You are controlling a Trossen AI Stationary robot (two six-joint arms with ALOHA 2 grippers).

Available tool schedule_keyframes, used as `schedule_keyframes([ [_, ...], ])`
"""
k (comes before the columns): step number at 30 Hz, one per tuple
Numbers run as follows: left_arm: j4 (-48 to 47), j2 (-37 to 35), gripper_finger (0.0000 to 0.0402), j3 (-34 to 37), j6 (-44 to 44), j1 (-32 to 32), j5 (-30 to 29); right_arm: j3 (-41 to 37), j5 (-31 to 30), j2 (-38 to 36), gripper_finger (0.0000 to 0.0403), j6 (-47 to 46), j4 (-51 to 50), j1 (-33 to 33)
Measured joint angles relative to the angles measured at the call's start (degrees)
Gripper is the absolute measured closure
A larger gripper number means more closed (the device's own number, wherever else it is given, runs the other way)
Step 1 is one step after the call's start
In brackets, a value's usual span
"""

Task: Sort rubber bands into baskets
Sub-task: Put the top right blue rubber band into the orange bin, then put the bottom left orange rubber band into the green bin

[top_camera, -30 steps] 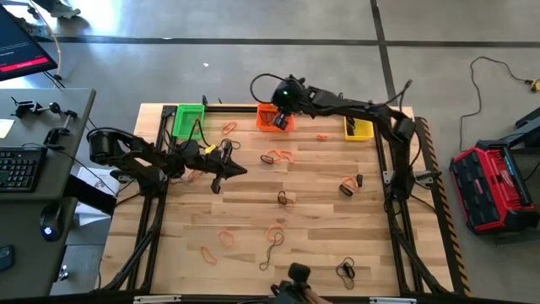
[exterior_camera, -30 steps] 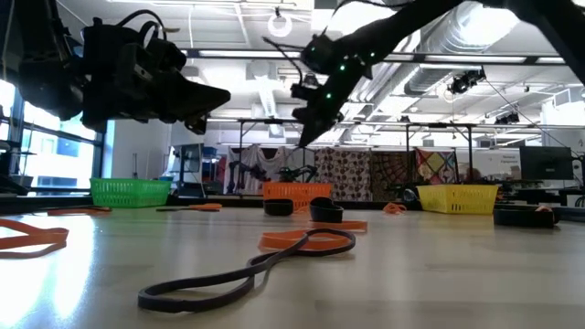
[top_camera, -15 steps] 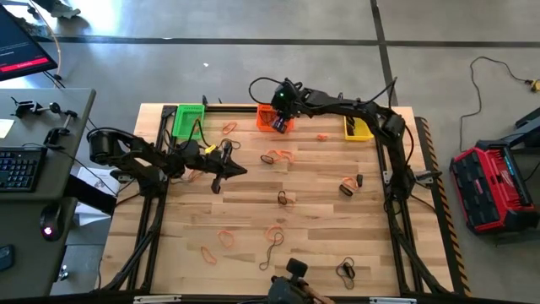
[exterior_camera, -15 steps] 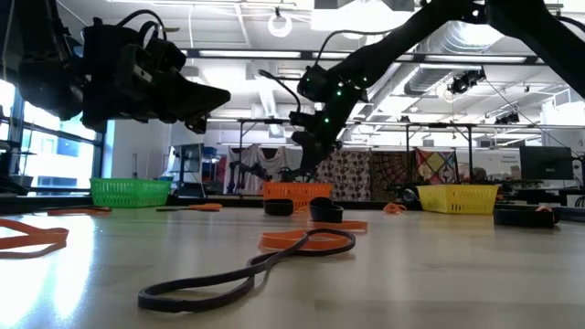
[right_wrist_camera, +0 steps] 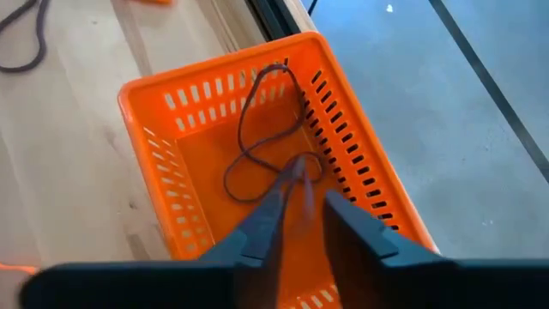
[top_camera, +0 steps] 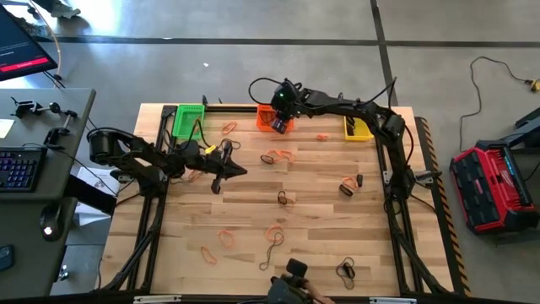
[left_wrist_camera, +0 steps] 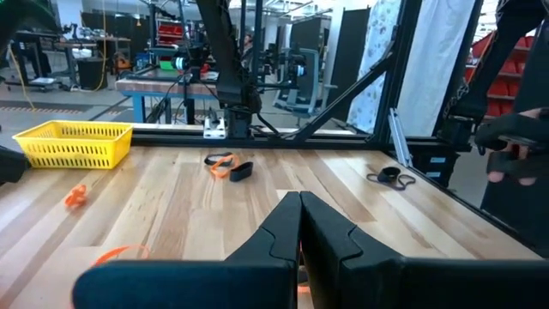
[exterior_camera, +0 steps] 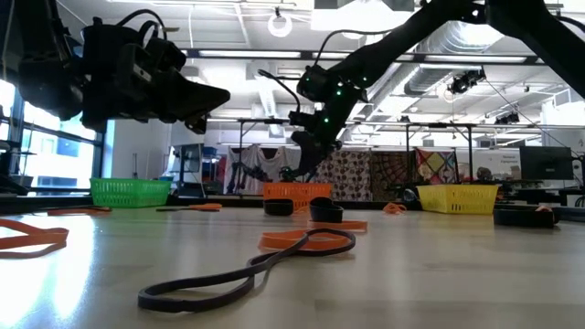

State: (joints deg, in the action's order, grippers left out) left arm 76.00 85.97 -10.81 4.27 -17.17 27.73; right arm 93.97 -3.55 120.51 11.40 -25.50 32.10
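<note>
Three baskets stand along the table's far edge: green (top_camera: 188, 119), orange (top_camera: 268, 116) and yellow (top_camera: 358, 127). My right gripper (right_wrist_camera: 302, 193) hangs slanting down over the orange basket (right_wrist_camera: 257, 146), fingers a little apart. A dark rubber band (right_wrist_camera: 262, 129) lies in the basket, its near loop blurred at the fingertips. My left gripper (top_camera: 240, 171) is shut and empty, level above the table's left middle. Several orange and dark rubber bands (top_camera: 278, 156) lie flat on the wood. My right gripper's fingertips (right_wrist_camera: 273, 199) stand on either side of the dark band's near loop (right_wrist_camera: 298, 167), coming from above and slanting down. The loop is blurred there, and I cannot tell whether the fingers touch it. The band's other end leans against the basket's side wall.
More bands lie mid-table (top_camera: 283, 198) and near the front (top_camera: 272, 236), (top_camera: 346, 270). A small black camera (top_camera: 291, 272) sits at the near edge. Dark frame posts run along both table sides. A person's hand (left_wrist_camera: 515, 146) shows beyond the table.
My right gripper has come down toward the orange basket and tipped a little, then stopped just above it. My left gripper has stayed where it was.
</note>
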Motion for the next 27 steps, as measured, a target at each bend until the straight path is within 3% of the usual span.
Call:
schedule_keyframes([
  [4, -1.07, 0.0, 0.0402, 0.0, 0.02, 0.0, -0.02, -0.02, -0.25, 0.0, 0.028, -2.19, 0.85, -0.27],
  [8, -1.45, 0.0, 0.0402, 0.0, 0.02, 0.0, -0.02, -0.02, -0.27, -0.26, 0.0271, -3.46, 0.51, -1.18],
  [11, -1.45, 0.0, 0.0402, 0.0, 0.02, 0.0, -0.02, -0.04, -0.78, -1.47, 0.0303, -3.46, 0.37, -1.97],
  [16, -1.59, 0.0, 0.0402, 0.0, 0.02, -0.08, -0.04, -0.04, -0.79, -3.27, 0.0392, -1.28, 1.53, -3.44],
  [22, -1.67, 0.0, 0.0402, 0.0, -0.74, -0.15, -0.04, -0.78, -0.49, -3.63, 0.0399, -2.37, 7.32, -5.0],
  [27, -1.75, 0.0, 0.0402, 0.0, -0.82, -0.15, -0.04, -8.22, -0.33, -5.11, 0.0401, -4.23, 17.62, -6.93],
])
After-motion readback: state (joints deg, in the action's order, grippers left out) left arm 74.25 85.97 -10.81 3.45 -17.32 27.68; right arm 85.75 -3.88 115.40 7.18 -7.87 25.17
